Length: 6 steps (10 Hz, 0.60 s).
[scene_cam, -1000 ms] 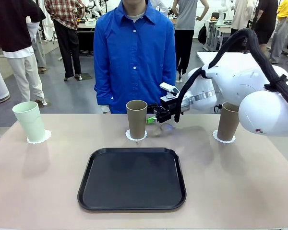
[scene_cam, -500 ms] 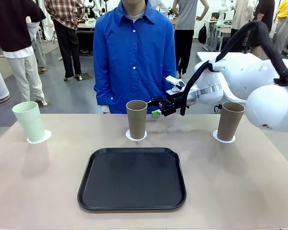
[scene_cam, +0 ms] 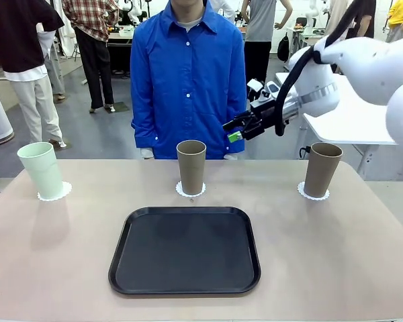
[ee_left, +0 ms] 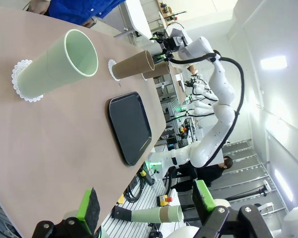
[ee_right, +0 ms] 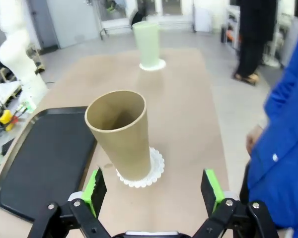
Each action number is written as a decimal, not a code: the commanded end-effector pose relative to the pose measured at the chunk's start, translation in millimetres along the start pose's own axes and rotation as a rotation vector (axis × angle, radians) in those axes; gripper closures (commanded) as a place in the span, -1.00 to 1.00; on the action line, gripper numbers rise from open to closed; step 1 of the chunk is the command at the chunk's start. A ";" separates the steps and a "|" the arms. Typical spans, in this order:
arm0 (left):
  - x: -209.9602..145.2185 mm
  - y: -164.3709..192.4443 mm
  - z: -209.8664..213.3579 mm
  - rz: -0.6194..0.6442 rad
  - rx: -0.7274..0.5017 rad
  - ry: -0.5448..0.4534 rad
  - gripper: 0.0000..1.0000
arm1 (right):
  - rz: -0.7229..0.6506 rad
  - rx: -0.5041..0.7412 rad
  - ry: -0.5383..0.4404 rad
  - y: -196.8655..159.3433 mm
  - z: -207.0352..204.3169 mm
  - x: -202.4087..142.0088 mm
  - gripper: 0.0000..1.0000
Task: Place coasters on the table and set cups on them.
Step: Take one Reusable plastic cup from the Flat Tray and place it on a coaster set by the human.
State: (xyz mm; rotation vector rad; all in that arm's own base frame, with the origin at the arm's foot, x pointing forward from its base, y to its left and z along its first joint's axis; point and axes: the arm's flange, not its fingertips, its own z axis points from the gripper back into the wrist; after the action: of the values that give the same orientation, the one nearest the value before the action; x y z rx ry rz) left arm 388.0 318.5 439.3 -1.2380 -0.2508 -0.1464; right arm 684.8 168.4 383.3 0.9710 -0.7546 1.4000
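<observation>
Now, front view: the right gripper [scene_cam: 236,131] has lifted up and back from beside the middle cup [scene_cam: 191,167], where it hung a second ago; it now hovers above the table's [scene_cam: 336,261] far edge, fingers spread, empty, pointing left across the person's blue shirt [scene_cam: 188,74]. All three cups stand upright, mouths up, each on a coaster: mint cup [scene_cam: 41,170] near the far left corner, middle cup at far centre behind the black tray [scene_cam: 185,250], right cup [scene_cam: 321,169] near the far right. Left wrist view: left gripper [ee_left: 146,204] wide apart, holding nothing, off the table's edge. Right wrist view: open fingers [ee_right: 95,185] frame the middle cup on its coaster [ee_right: 149,171].
</observation>
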 end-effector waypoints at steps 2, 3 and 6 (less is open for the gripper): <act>-0.8 -2.1 2.2 -0.008 -0.004 0.003 -1.00 | -0.312 -0.227 0.211 69.0 -6.0 47.2 -1.00; -0.8 -2.1 2.2 -0.008 -0.004 0.003 -1.00 | -0.323 -0.209 0.231 95.6 -5.4 65.6 -1.00; -0.8 -2.1 2.2 -0.008 -0.004 0.003 -1.00 | -0.536 -0.302 0.403 162.1 -40.7 107.9 -1.00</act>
State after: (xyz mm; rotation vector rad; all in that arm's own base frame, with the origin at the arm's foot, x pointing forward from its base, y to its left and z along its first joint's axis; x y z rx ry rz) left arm 388.2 318.3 439.3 -1.2383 -0.2505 -0.1468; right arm 544.4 221.0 478.9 0.6079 -0.4422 0.9945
